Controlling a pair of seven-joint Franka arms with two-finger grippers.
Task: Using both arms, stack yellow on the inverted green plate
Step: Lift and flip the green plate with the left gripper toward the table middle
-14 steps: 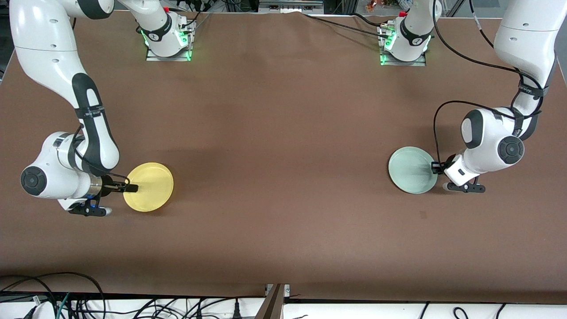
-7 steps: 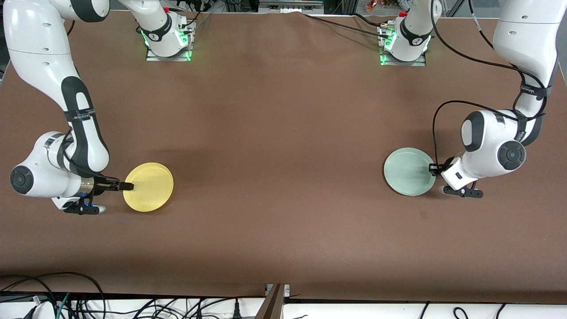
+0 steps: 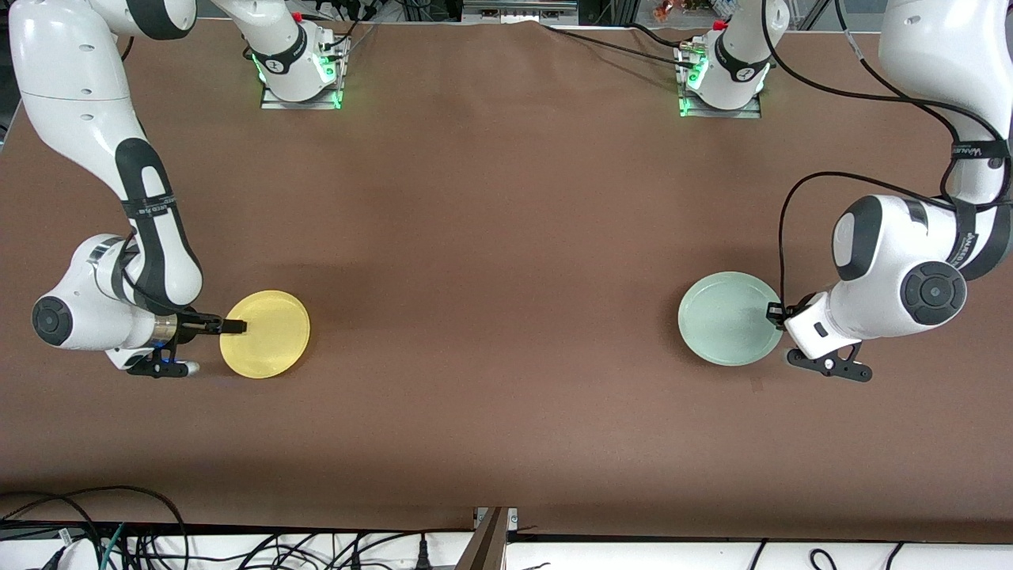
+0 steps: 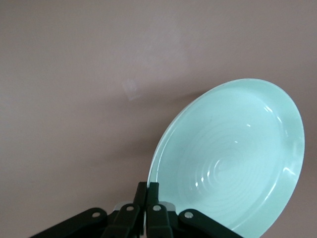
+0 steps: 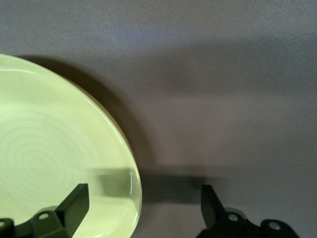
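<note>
We see the left tool (image 3: 777, 314) clamped on the green plate (image 3: 728, 318) rim, tilted off the counter (image 3: 491, 317), and the right tool (image 3: 231, 325) spread wide around the yellow plate (image 3: 267, 334) edge.

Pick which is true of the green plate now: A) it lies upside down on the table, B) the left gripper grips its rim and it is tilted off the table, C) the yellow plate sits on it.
B: the left gripper is shut on the rim of the green plate, which is tilted above the table, hollow side showing.

The yellow (image 3: 265, 333) and green plate (image 3: 728, 318) (well apart) occupy table (image 3: 506, 237) ends.
</note>
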